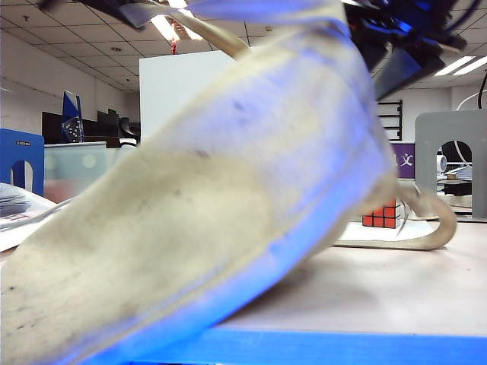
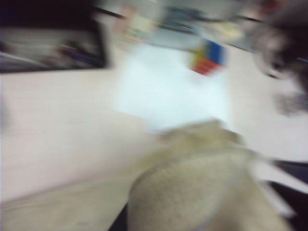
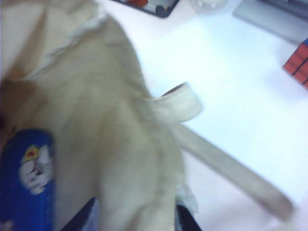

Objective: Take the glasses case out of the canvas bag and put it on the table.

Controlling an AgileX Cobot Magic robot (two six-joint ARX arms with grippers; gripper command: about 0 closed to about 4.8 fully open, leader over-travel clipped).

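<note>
While the left gripper (image 2: 202, 211) is pressed together on a fold of the canvas bag (image 1: 228, 213) and holds the cloth hoisted high over the table (image 1: 380, 296), the right gripper (image 3: 134, 219) sits high at the bag's mouth; only the dark tips of its two fingers (image 3: 185, 219) show on either side of a ridge of cloth, and whether they are pinching anything cannot be told from these blurred views. In the exterior view the right arm's dark gripper body hangs at the upper right above the lifted bag, whose strap handle (image 1: 434, 228) loops down onto the tabletop. Just beside the right gripper, the glasses case (image 3: 26, 178) lies inside the opening of the bag, glossy blue with a white cartoon figure on its face, partly cut off by the edge of the right wrist view. Its long axis runs roughly along the gripper's line of approach, one rounded end pointing up toward the bag's rim. Judging from this, the step in hand is reaching into the held-open bag, and the case is not yet out. The next move likely calls for shifting the right gripper sideways over the case, closing across its narrow width, then drawing it out lengthwise. A Rubik's cube (image 1: 383, 215) stands on white paper (image 2: 168, 91) beyond the bag.
</note>
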